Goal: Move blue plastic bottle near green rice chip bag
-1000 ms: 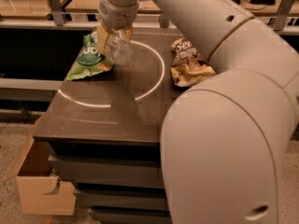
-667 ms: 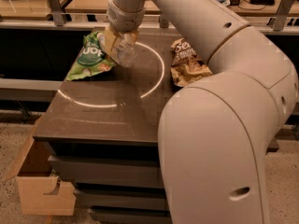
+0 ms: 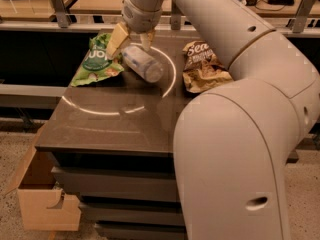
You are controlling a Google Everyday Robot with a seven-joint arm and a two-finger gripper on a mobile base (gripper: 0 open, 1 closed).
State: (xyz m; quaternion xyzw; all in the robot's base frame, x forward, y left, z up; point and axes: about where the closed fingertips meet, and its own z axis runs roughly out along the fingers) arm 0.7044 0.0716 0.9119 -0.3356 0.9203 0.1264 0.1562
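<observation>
The blue plastic bottle [image 3: 143,63] lies on its side on the dark table, just right of the green rice chip bag [image 3: 96,61]. The bag is bright green with white lettering and lies at the table's back left. My gripper [image 3: 132,40] hangs just above the bottle's far end, its fingers spread apart and holding nothing. One pale finger [image 3: 116,39] is over the bag's right edge, the other finger [image 3: 147,39] is above the bottle.
A brown and cream chip bag [image 3: 202,65] lies at the table's back right. My large pale arm [image 3: 235,134] fills the right side. The dark table [image 3: 115,129] bears a white circle mark. A cardboard box [image 3: 40,194] stands on the floor at lower left.
The gripper has let go of the bottle and moved slightly sideways. The bottle now lies on the table next to the green bag.
</observation>
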